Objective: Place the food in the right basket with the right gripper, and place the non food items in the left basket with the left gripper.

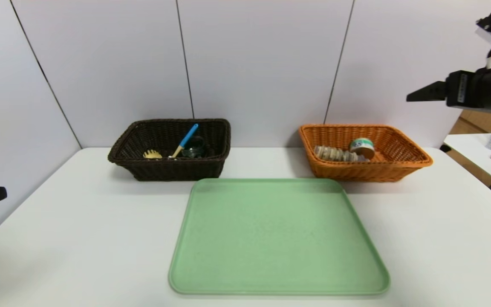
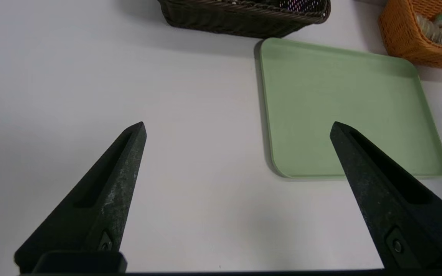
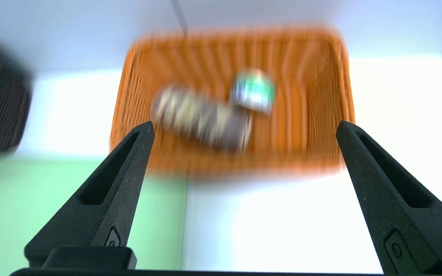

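The left claw is raised high over the white desk at its left side, its two fingers spread wide apart with nothing between them; in the head view only a dark tip shows at the left edge. Next along, at the back of the desk, stands the dark brown basket. Inside it lie a yellow pasta fork, a spoon with a blue handle leaning up toward the rear wall, and a glass cup just beside the spoon. A marker cannot be made out there. In the middle, in front of both baskets, sits a green tray with a bare surface. To its right at the back is the orange basket, holding the striped bread loaf lying lengthwise and the small tin touching the loaf's right end. The right claw is raised high above the desk, up and to the right of the orange basket, its fingers wide apart and holding nothing.
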Motion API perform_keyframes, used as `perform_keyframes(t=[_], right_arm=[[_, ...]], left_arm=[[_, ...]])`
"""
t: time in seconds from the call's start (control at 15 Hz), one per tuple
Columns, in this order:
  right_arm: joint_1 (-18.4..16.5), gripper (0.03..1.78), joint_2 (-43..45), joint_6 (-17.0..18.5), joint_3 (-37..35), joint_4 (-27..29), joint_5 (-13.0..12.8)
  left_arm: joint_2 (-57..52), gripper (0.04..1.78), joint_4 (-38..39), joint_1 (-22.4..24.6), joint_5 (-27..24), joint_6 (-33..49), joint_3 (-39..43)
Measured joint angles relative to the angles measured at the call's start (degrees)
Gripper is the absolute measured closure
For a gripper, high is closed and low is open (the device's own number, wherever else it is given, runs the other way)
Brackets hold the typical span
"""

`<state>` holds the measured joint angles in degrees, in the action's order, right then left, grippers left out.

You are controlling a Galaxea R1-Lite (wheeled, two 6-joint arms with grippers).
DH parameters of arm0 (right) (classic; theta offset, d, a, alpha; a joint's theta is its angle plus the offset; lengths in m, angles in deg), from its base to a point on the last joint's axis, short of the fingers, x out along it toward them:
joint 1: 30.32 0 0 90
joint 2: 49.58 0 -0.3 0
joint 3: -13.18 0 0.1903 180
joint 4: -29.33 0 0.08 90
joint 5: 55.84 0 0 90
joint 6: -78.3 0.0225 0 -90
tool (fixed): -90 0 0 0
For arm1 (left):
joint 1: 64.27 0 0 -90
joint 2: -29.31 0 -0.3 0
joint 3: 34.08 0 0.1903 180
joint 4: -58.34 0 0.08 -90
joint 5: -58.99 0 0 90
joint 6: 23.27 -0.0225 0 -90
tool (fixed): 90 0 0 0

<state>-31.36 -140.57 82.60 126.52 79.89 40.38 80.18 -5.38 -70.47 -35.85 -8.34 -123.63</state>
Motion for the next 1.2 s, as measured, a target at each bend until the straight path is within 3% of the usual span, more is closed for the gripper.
perform_keyframes(t=[0.2, 0.33, 0.4, 0.6, 0.8, 1.07, 1.2], right_arm=[[0.0, 0.15, 8.19, 0.17, 6.58, 31.07, 0.41], [0.0, 0.14, 15.66, 0.0, 4.93, 44.61, -0.46], [0.0, 0.13, 19.8, -0.28, 2.69, 48.17, -1.26], [0.07, 0.12, 33.72, -1.05, -6.7, 50.2, -4.66], [0.13, 0.12, 49.09, -1.73, -16.9, 48.1, -6.01], [1.34, 0.12, 69.78, -4.05, -32.37, 40.36, -6.03], [1.41, 0.12, 78.98, -5.67, -41.41, 32.98, -6.08]], left_arm=[[1.17, 0.13, -15.79, -1.05, 0.16, 0.26, -7.85], [-0.63, 0.13, -19.74, -1.22, 0.99, 1.43, -9.14], [-2.26, 0.13, -20.5, -1.07, 2.3, 2.12, -9.25], [-8.48, 0.13, -21.44, 2.18, 5.63, 3.47, -7.0], [-17.77, 0.13, -21.53, 4.99, 6.0, 3.28, -2.01], [-32.71, 0.13, -20.83, 6.17, 5.77, -2.29, 6.24], [-39.11, 0.13, -18.1, 6.3, 6.02, -6.69, 10.81]])
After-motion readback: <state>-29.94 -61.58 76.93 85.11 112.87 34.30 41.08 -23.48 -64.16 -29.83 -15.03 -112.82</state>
